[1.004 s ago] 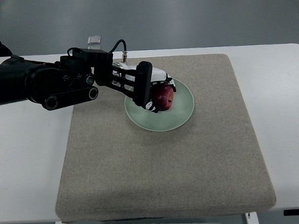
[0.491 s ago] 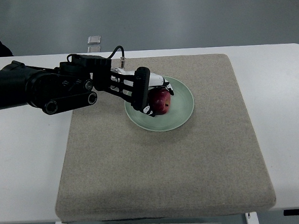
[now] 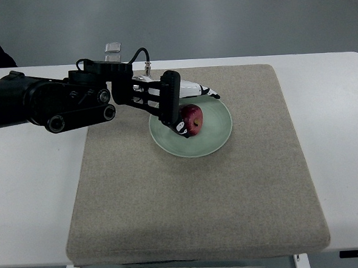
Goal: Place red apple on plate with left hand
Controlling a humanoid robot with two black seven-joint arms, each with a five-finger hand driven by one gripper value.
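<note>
Nearly done: red apple point(image 3: 192, 118) sits on the plate point(image 3: 219, 137)
Left hand point(image 3: 180, 106) fingers spread, apparently unclamped; only withdrawal remains

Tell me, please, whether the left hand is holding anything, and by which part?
Nothing: the left hand has opened, and the red apple sits on the green plate.
</note>
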